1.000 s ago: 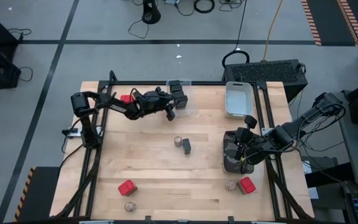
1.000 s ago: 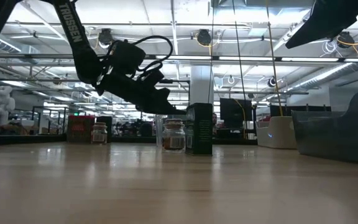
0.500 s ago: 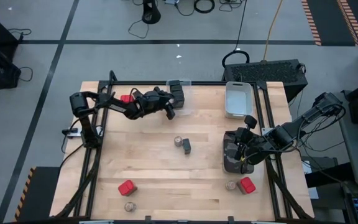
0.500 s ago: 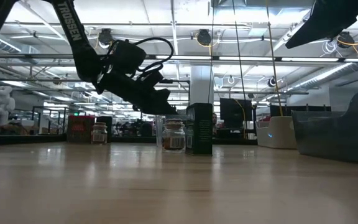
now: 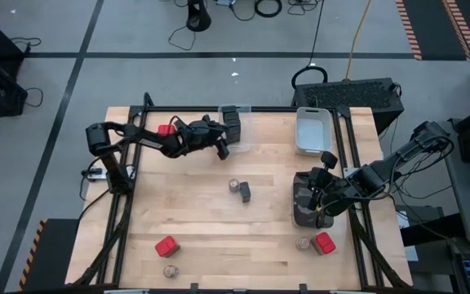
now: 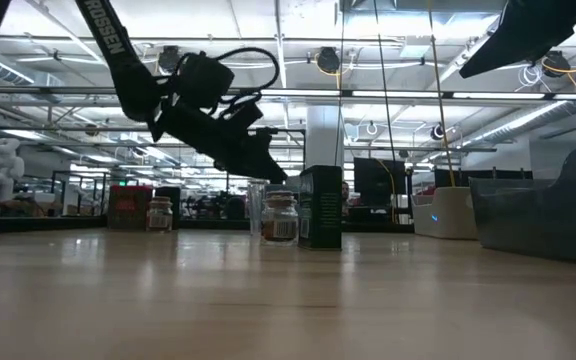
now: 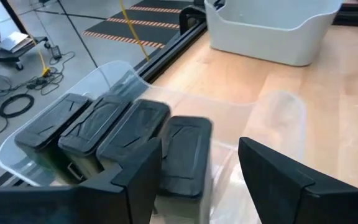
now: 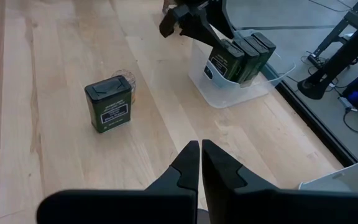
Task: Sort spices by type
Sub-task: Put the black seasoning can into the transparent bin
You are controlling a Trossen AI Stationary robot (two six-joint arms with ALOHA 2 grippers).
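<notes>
My left gripper (image 5: 223, 144) (image 7: 201, 143) is open at the clear bin (image 7: 272, 118) at the table's far edge. Its fingers stand on either side of the nearest of several dark tins (image 7: 182, 152), which stand upright in a row in the bin. My right gripper (image 8: 201, 154) is shut and empty above the dark bin (image 5: 303, 206) at the right. On the table stand a dark tin (image 5: 245, 192) beside a jar (image 5: 233, 185), red tins (image 5: 166, 246) (image 5: 325, 242) (image 5: 166, 129), and jars (image 5: 170, 271) (image 5: 303, 242).
A white bin (image 5: 312, 131) stands at the far right, next to the clear bin. Bare wood lies across the table's middle and left. Black frame rails run along the table's edges.
My left gripper has opened and let go of the dark tin, which now stands in the clear bin beside the others.
</notes>
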